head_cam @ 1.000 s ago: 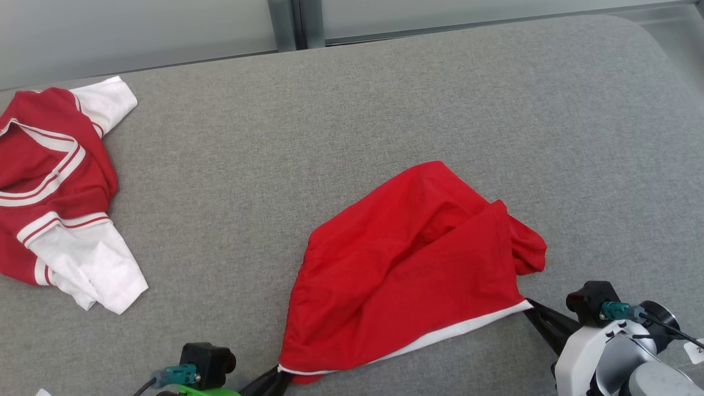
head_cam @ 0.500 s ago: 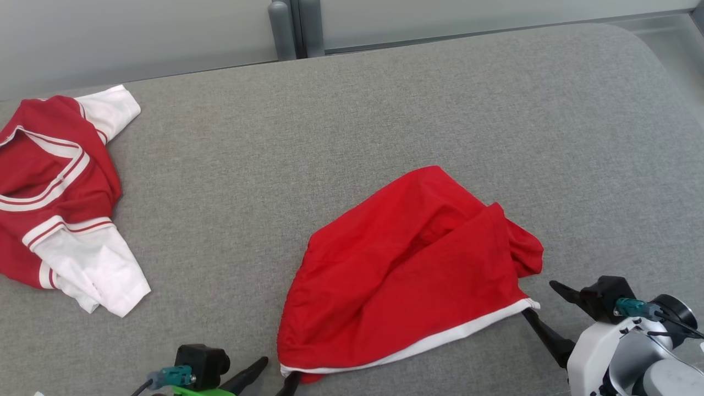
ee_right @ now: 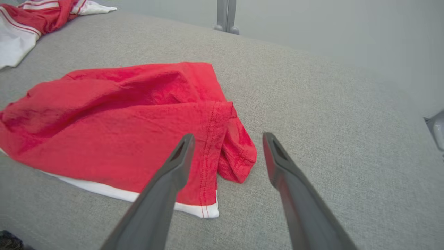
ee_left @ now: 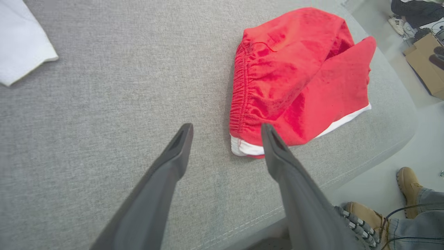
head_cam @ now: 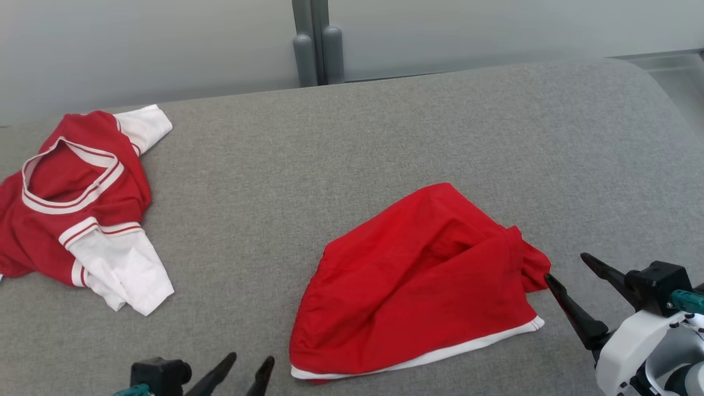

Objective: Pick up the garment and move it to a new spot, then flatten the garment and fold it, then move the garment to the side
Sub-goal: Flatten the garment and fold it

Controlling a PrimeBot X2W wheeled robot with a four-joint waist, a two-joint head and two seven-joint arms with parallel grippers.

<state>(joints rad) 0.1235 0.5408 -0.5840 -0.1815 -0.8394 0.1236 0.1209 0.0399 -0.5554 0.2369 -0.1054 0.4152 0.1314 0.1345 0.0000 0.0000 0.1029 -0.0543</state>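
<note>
The garment (head_cam: 418, 286) is a pair of red shorts with a white side stripe, lying rumpled and partly doubled over on the grey padded table (head_cam: 352, 154). My left gripper (head_cam: 250, 358) stands open just left of the garment's near-left corner, holding nothing. In the left wrist view that gripper (ee_left: 226, 126) hovers beside the elastic waistband of the garment (ee_left: 295, 76). Open too, my right gripper (head_cam: 566, 267) sits at the garment's right end, empty. The right wrist view puts the right gripper (ee_right: 228, 136) above the bunched red corner of the garment (ee_right: 121, 121).
A red and white jersey (head_cam: 82, 209) lies crumpled at the table's far left, its sleeve (ee_left: 20, 34) in the left wrist view. Two grey posts (head_cam: 319, 49) stand behind the table. A person's boots (ee_left: 406, 177) and a cardboard box (ee_left: 426, 66) are on the floor past the edge.
Both grippers opened and let go of the garment's corners, then drew back a little. The garment settled rumpled on the table. The head camera shifted, so the whole scene sits lower and further right.
</note>
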